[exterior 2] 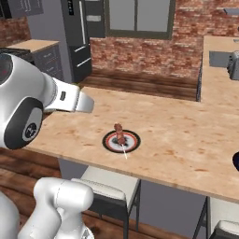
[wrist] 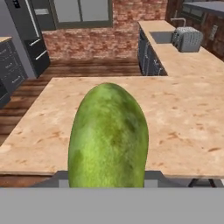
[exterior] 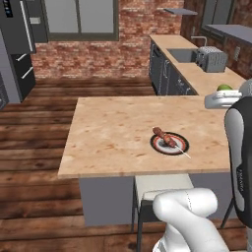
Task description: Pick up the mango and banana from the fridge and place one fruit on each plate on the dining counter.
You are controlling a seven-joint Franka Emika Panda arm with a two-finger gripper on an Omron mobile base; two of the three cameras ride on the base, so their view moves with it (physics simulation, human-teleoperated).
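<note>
A green-yellow mango (wrist: pixel 109 135) looms large in the hand view, held over the near edge of the dining counter (wrist: pixel 183 122). From the left base view the mango (exterior: pixel 225 87) peeks above my white gripper (exterior: pixel 222 96), which is shut on it at the counter's far right; the fingers are hidden. One black-rimmed plate with a red ring (exterior: pixel 170 143) lies mid-counter and carries a reddish-brown meat skewer (exterior: pixel 165 137). The same plate (exterior 2: pixel 121 141) appears in the right base view. The dark grey fridge (exterior: pixel 17 24) stands closed across the room. The banana is out of view.
A wooden worktop with a sink (exterior: pixel 182 54) and a toaster (exterior: pixel 211 59) runs along the right wall. A white-seated stool (exterior: pixel 162 187) is tucked under the counter's near side. A dark rim (exterior 2: pixel 236 162) cuts the right edge of the right base view.
</note>
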